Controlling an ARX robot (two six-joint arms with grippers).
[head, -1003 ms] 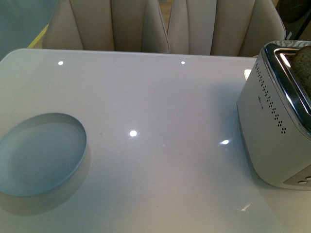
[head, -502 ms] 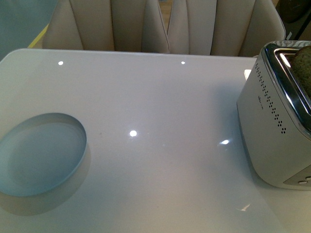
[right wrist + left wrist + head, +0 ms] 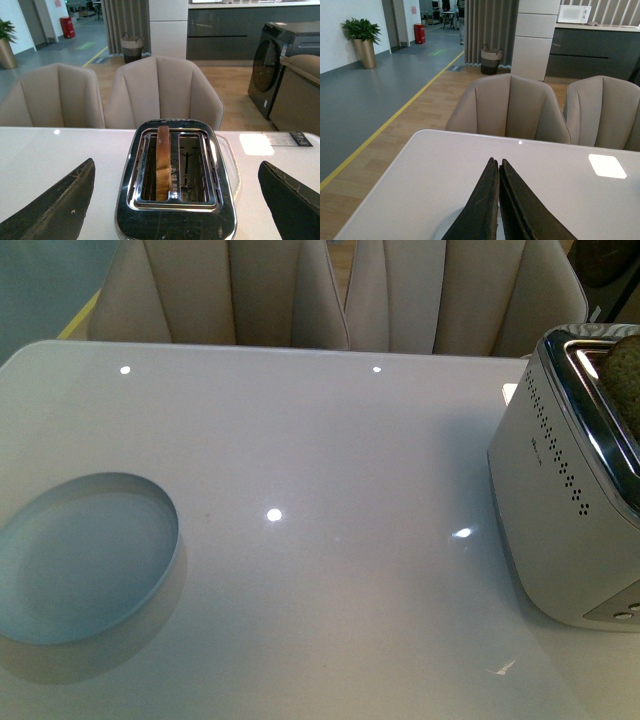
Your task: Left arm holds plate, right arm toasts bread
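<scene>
The left end effector (image 3: 498, 200) has its two dark jaws pressed together with only a thin seam between them, gripping nothing visible; a pale curved edge shows just beneath them. The right end effector (image 3: 175, 200) is spread wide, a jaw on either side of the toaster (image 3: 175, 200), touching nothing. The bread (image 3: 162, 162) stands upright in one toaster slot, its top above the chrome rim. In the front view the plate (image 3: 150, 490) rests on the white tabletop (image 3: 330, 460) at near left, well apart from the toaster at right.
</scene>
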